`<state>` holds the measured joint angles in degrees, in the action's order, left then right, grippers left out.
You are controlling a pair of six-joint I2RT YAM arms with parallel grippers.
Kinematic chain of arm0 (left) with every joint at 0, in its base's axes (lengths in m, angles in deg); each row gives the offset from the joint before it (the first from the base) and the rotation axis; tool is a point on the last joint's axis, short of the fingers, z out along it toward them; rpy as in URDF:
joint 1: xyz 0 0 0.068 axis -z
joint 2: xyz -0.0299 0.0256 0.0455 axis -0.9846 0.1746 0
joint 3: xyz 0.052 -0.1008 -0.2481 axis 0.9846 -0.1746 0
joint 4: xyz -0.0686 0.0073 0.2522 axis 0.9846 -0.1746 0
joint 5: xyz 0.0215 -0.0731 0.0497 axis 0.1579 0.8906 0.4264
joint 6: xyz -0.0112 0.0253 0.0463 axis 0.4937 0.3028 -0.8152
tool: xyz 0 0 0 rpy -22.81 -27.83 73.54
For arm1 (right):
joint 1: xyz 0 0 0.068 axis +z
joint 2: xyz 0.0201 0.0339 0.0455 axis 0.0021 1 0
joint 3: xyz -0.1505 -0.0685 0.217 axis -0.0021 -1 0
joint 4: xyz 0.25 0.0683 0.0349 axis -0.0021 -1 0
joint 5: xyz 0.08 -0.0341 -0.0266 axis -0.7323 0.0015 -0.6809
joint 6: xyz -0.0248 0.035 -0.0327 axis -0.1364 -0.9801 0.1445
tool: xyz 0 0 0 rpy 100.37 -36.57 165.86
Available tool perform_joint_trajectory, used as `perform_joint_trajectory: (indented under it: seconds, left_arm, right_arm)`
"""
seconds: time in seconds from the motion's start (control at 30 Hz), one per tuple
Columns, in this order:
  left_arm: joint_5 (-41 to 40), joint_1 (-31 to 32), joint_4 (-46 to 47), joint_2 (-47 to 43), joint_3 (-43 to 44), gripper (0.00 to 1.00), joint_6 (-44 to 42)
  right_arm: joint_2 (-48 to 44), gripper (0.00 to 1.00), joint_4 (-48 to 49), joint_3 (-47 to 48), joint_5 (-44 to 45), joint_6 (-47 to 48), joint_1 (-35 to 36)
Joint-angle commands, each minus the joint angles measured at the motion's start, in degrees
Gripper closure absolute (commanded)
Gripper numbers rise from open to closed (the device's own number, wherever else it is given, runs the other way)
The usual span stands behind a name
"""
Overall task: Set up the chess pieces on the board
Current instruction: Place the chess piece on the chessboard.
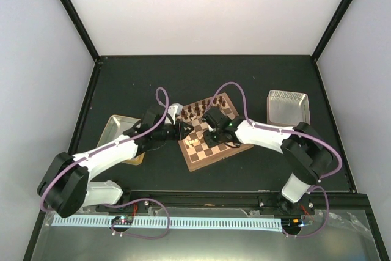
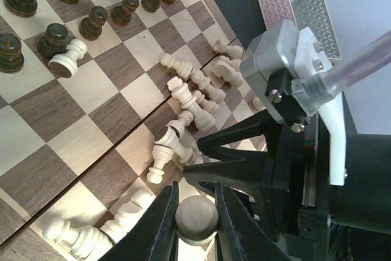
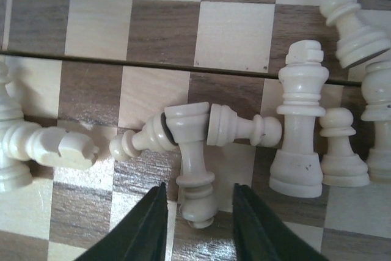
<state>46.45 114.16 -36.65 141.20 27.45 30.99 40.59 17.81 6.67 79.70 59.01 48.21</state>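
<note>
The board (image 1: 201, 154) lies mid-table, with dark chessmen along its far side. Several cream chess pieces (image 2: 189, 99) lie tumbled in a heap on its near squares. My left gripper (image 1: 181, 128) is at the board's left edge. In the left wrist view it (image 2: 197, 221) is shut on the round top of a cream piece (image 2: 197, 215). My right gripper (image 1: 217, 134) is over the heap. In the right wrist view it (image 3: 198, 218) is open, with its jaws either side of a cream piece (image 3: 197, 184) that lies flat. A cream king (image 3: 298, 132) lies on its side to its right.
A metal tray (image 1: 288, 107) sits right of the board and another (image 1: 116, 136) left of it, partly under my left arm. Dark chessmen (image 2: 91, 19) stand in rows, and a cream pawn (image 2: 67, 58) lies tipped among them. The right gripper's black fingers (image 2: 211, 145) are close beside my left gripper.
</note>
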Motion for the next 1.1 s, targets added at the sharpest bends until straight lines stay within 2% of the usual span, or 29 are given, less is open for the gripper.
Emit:
perform_joint_trajectory:
  seconds: [0.0, 0.13, 0.37, 0.5, 0.63, 0.73, 0.8, 0.93, 1.07]
  left_arm:
    - [-1.2, 0.7, -1.3, -1.3, 0.5, 0.93, -4.0]
    - [0.8, 1.1, -0.3, -2.7, 0.4, 0.93, -7.5]
    - [6.6, 3.5, 6.3, -7.3, -0.5, 0.91, -16.6]
    - [4.9, 7.9, 9.2, -9.4, -0.4, 0.91, -29.3]
    - [0.9, 12.2, 7.4, -8.1, 2.3, 0.9, -41.2]
    - [-0.5, 15.1, 5.4, -4.4, 5.9, 0.9, -48.1]
    - [-1.9, 16.5, 0.9, 0.9, 11.0, 0.89, -50.0]
    - [-2.6, 17.3, -14.8, 12.9, 22.6, 0.89, -46.8]
    - [-1.9, 18.8, -19.9, 19.8, 27.7, 0.87, -44.5]
  right_arm:
    - [-4.1, 0.65, -2.2, 1.1, 1.0, -2.4, -0.5]
    - [-10.0, 0.56, -3.4, 0.0, -0.6, -3.9, -2.0]
    - [-23.6, 0.52, -7.6, -1.7, -11.7, -6.1, -7.0]
    - [-29.3, 0.51, -10.7, -0.4, -16.4, -7.4, -9.1]
    - [-32.1, 0.5, -12.7, 1.8, -18.9, -7.4, -9.2]
    - [-33.6, 0.5, -14.4, 1.8, -15.2, -8.0, -9.2]
    - [-34.7, 0.5, -15.9, 0.9, -7.9, -9.9, -9.2]
    - [-38.6, 0.5, -18.1, -2.5, 2.6, -15.3, -9.9]
    - [-43.2, 0.49, -18.9, -6.5, 6.4, -18.2, -10.7]
